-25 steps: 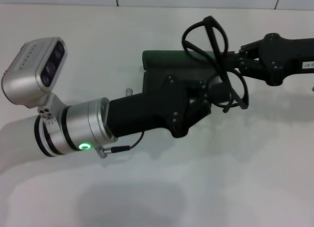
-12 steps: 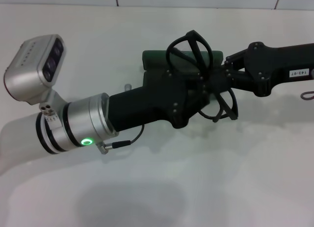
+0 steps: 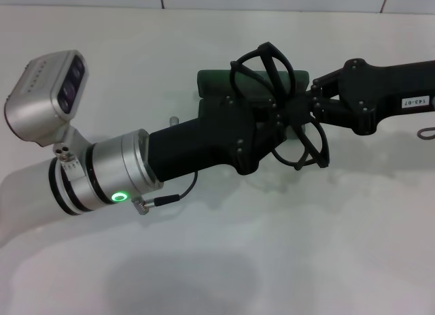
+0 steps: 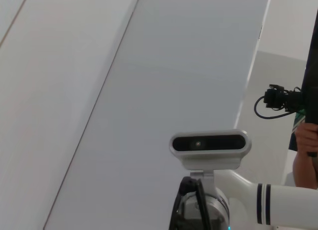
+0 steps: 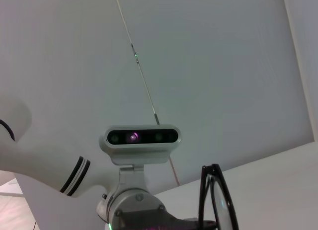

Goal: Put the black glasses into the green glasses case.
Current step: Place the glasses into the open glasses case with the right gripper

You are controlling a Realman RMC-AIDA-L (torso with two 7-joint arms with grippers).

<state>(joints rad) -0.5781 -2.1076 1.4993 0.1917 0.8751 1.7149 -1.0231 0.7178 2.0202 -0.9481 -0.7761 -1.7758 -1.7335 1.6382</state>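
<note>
The right gripper (image 3: 304, 109) has its jaws clamped on the black glasses (image 3: 282, 104), holding them well above the green glasses case (image 3: 224, 80). The glasses stand on edge, lenses stacked near-to-far. The left gripper (image 3: 262, 135) has its jaws clamped on the glasses too, above the case on the worktop (image 3: 204, 260).

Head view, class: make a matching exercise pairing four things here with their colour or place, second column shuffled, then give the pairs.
Things:
1. black glasses
2. green glasses case
3. left gripper
4. small ring light

Descriptions:
A. glows green on the left arm's silver wrist
B. held up in both grippers
C. lies on the white table, partly hidden
D. reaches over the case

Pairs: 1-B, 2-C, 3-D, 4-A
</note>
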